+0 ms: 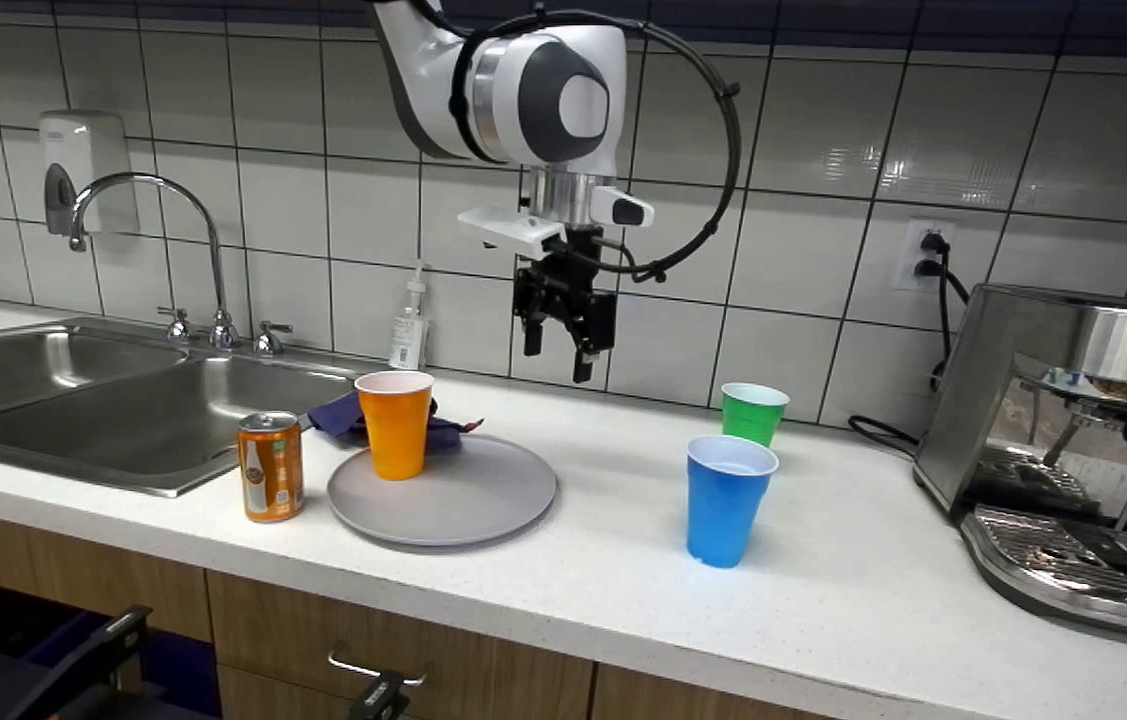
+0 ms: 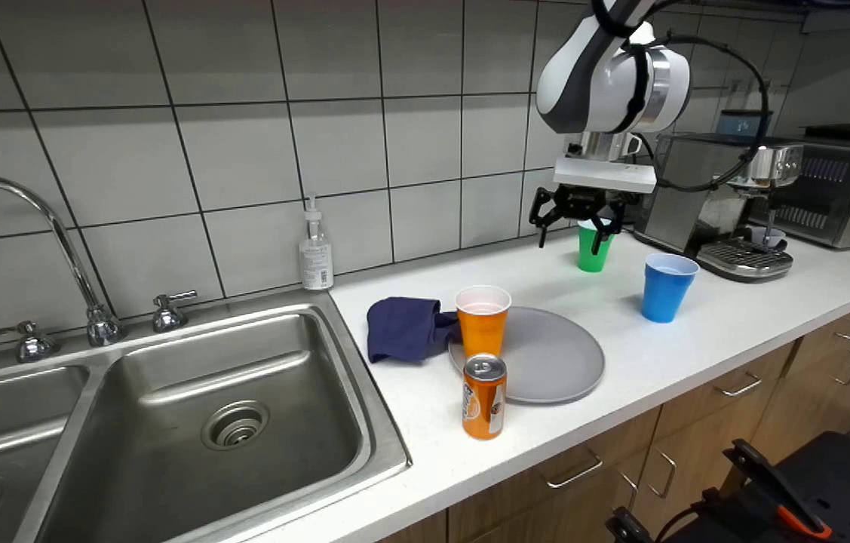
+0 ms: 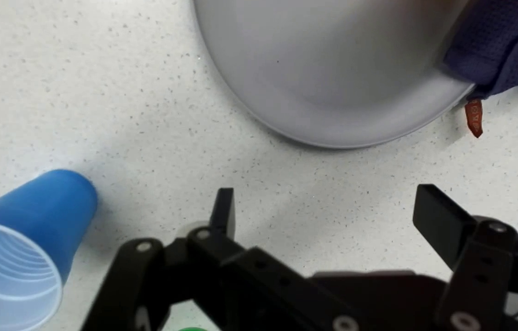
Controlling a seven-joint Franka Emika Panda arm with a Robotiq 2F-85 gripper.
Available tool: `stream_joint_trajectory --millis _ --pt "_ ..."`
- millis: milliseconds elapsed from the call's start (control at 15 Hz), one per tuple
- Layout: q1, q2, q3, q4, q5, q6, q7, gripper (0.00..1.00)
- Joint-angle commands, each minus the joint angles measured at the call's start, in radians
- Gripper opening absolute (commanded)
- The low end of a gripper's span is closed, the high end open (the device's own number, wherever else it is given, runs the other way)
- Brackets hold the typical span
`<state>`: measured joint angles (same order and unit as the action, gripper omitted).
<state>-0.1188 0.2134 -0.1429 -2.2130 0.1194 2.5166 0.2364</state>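
Note:
My gripper [image 1: 557, 360] is open and empty, pointing down above the white counter; it also shows in an exterior view [image 2: 569, 246] and in the wrist view [image 3: 325, 207]. Below and beside it is a grey plate [image 1: 483, 500], also in the wrist view [image 3: 314, 92]. An orange cup [image 1: 395, 430] stands upright on the plate. A blue cup [image 1: 723, 510] stands upright on the counter, at the left in the wrist view [image 3: 42, 207]. A green cup [image 1: 751, 415] stands near the wall; only a sliver shows in the wrist view.
An orange can [image 2: 483, 400] stands beside the plate. A dark blue cloth [image 2: 406, 328] lies against the plate. A steel sink [image 2: 383, 445] with a faucet [image 2: 62, 249] and a soap bottle [image 2: 316, 256] are at one end. A coffee machine [image 1: 973, 400] stands at the other.

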Motion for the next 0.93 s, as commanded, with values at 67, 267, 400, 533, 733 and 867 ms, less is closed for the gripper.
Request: stream_joint_trajectory --millis 67,267,400,533,733,867 --pt "-0.07 0.033 -0.002 0.095 0.051 -0.105 -0.186 1.0" --pt "-0.106 0.059 -0.008 0.132 0.065 -0.123 -0.27 1.0" --pt "-0.124 0.078 -0.012 0.154 0.066 -0.13 -0.311 1.0" --pt "-0.14 0.095 -0.013 0.172 0.062 -0.135 -0.345 1.0" --pt "-0.163 0.113 -0.012 0.19 0.057 -0.144 -0.398 1.0" --pt "-0.175 0.121 -0.013 0.197 0.052 -0.15 -0.428 1.0"
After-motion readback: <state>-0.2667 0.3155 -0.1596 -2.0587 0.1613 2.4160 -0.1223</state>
